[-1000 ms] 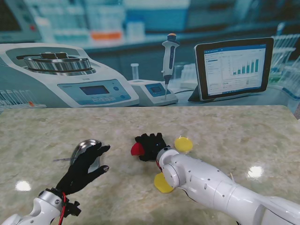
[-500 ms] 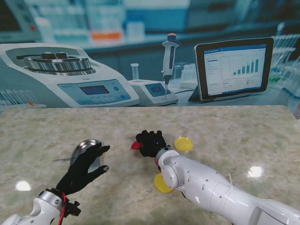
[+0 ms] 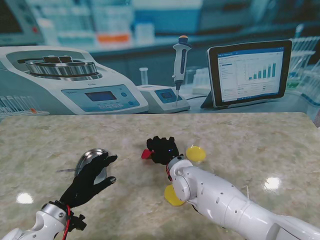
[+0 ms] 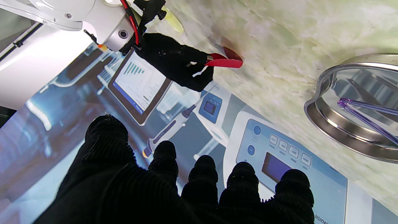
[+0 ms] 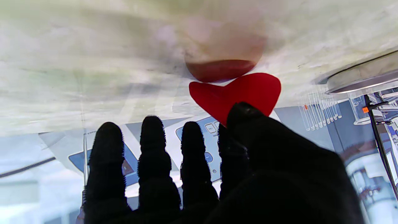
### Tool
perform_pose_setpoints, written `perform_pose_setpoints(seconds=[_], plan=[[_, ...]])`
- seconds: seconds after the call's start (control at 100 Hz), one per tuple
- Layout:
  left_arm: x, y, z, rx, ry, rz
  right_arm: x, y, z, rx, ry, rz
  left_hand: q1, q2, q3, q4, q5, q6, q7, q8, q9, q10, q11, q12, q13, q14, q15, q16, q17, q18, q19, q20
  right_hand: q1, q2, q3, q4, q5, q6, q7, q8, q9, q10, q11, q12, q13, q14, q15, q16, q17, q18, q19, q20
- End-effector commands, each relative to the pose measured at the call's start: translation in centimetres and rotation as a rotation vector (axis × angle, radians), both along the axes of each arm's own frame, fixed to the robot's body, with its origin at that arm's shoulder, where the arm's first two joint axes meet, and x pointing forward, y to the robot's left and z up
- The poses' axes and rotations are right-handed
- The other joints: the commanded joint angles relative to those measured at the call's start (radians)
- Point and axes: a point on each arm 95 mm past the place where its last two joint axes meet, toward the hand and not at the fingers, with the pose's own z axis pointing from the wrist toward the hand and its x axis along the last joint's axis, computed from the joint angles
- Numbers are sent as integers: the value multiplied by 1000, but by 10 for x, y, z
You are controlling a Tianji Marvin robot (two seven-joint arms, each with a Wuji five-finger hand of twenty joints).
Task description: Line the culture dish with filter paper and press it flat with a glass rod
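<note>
Red filter paper [image 3: 146, 154] sits pinched in my right hand [image 3: 162, 149] near the middle of the marble table [image 3: 250, 140]. From the stand camera only a sliver of it shows at the hand's 9 o'clock. My right wrist camera shows more: the disc [image 5: 236, 91] is caught between thumb and forefinger, lifted clear of the stone with its reflection just under it, my other three fingers [image 5: 152, 149] held straight and apart.

My left hand [image 3: 89, 179] hovers with fingers spread and holds nothing, partly over the steel culture dish [image 3: 90, 159]. The left wrist camera alone shows inside that dish [image 4: 348, 124]: a purple glass rod [image 4: 367, 116] lies across it, its rounded end inside the rim.

Two yellow discs lie on the table, one [image 3: 195, 153] at my right hand's 3 o'clock, the other [image 3: 172, 196] half hidden beside my right forearm. Bare marble lies between dish and paper. At 12 o'clock the table's far edge meets a printed laboratory backdrop [image 3: 150, 60].
</note>
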Motion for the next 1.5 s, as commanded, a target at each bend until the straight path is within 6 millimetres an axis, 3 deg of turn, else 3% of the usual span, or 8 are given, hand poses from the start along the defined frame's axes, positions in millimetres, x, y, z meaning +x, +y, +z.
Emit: perform_pose_setpoints(seconds=[0.0,0.25,0.42,0.76,1.1,1.49], plan=[[-2,0,-1,-1,7,-2,-2,3,-2,19,-2,-2,10,5,-14,29,-8,-20,0,0,-24,-20,4,2,-28,-30,-9,12,-2,-18,-49,10,38,50,-12,-31,46,-16,48,21,27,4,11,6,28,-8,20,17,4,26,42,21],[-1,0,-1,-1,3,0,2,3,0,58,-28,-12,10,5,-14,29,-8,-20,0,0,-24,-20,4,3,-28,-29,-9,12,-2,-18,-49,10,31,31,12,-31,111,-7,62,69,87,15,6,0,61,-6,33,21,20,29,62,29],[-1,1,-1,-2,1,0,2,3,5,79,-39,-17,10,5,-14,29,-8,-20,0,0,-24,-21,4,3,-28,-30,-9,12,-2,-18,-49,10,3,13,51,-21,113,41,68,126,74,25,13,6,64,-11,46,28,27,23,80,38],[-1,2,0,-10,-8,-3,-7,-6,30,109,-108,-10,10,5,-14,29,-8,-20,1,0,-24,-20,4,3,-28,-29,-9,12,-2,-17,-49,10,-4,10,59,-21,118,62,68,140,87,36,19,6,69,-10,53,31,33,14,94,45],[-4,0,-2,-32,-1,-14,-22,-47,47,57,-185,-52,9,7,-15,29,-8,-21,0,-1,-24,-21,4,3,-28,-29,-10,11,-3,-18,-50,9,-3,8,57,-25,121,56,64,143,89,34,16,2,74,-12,53,31,37,13,96,47],[-10,-7,-4,-49,10,-31,-34,-100,50,-49,-212,-126,7,11,-15,29,-10,-21,-11,-6,-25,-21,2,-2,-28,-28,-10,8,-2,-17,-50,6,0,8,52,-28,124,44,58,141,90,31,14,0,76,-13,51,30,40,12,97,48]])
